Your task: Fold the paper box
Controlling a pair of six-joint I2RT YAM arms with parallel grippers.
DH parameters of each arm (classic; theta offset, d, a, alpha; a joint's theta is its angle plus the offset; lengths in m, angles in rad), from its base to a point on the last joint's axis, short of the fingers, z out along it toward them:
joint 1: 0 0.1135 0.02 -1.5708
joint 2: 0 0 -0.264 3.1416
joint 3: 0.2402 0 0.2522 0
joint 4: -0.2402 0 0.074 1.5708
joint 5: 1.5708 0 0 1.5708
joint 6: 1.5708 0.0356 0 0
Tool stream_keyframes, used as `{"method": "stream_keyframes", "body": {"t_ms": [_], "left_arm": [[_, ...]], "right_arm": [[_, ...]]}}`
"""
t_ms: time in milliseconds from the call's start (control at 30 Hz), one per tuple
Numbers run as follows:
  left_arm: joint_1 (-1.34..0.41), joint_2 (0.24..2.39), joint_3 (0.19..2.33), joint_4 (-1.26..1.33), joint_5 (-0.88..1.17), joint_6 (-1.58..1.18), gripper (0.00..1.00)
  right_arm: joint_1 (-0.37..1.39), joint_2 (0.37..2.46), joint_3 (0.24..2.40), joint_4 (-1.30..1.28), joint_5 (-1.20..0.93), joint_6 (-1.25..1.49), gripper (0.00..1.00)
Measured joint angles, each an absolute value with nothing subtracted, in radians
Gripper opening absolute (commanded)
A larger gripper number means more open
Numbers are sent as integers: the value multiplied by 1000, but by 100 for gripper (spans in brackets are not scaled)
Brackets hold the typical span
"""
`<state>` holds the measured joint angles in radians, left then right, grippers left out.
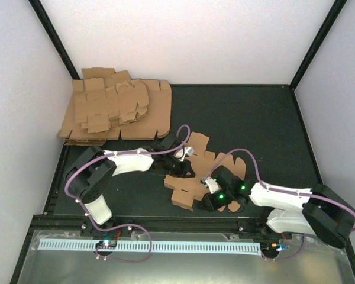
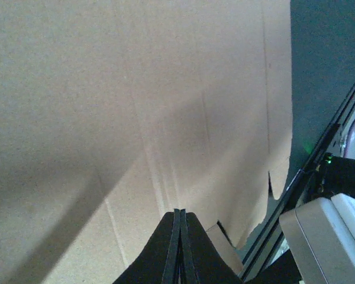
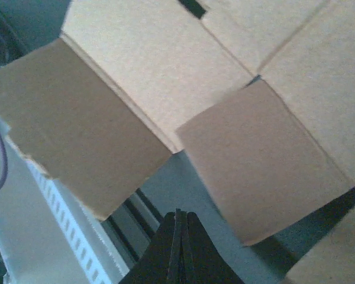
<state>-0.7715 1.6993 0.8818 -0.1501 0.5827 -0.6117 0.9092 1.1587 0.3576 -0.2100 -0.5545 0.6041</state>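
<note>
The paper box (image 1: 183, 196) is a flat brown die-cut sheet with notched flaps, lying on the dark mat near the front middle. My left gripper (image 1: 178, 167) is over its left part, jaws shut and empty. In the left wrist view the sheet (image 2: 136, 106) fills the frame beyond the closed fingertips of the left gripper (image 2: 179, 211). My right gripper (image 1: 208, 195) is at the sheet's near edge. In the right wrist view the right gripper (image 3: 178, 212) is shut with nothing between the jaws, over bare mat, and two flaps (image 3: 89, 124) of the box (image 3: 260, 160) sit just beyond it.
A thick pile of brown cardboard sheets (image 1: 112, 109) lies at the back left corner. Black frame rails and white walls bound the mat (image 1: 254, 124). A white perforated strip (image 1: 154, 245) runs along the front below the table edge. The right arm's white body (image 2: 325, 236) shows beside the sheet.
</note>
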Motion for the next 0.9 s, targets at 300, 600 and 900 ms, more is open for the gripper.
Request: {"method": "stream_keyframes", "body": {"t_ms": [300,600,900], "left_arm": [[-772,1755,843,-142,580,-604,2],[-772,1779,833,-139,578,-598,2],[-772,1789,833,-115,589,-594,2]], "right_arm": [[909,1184,356,-184,-471,610,2],[903,1145,390,-221,-361,609,2],[831,1165,404,-214,-315,603,2]]}}
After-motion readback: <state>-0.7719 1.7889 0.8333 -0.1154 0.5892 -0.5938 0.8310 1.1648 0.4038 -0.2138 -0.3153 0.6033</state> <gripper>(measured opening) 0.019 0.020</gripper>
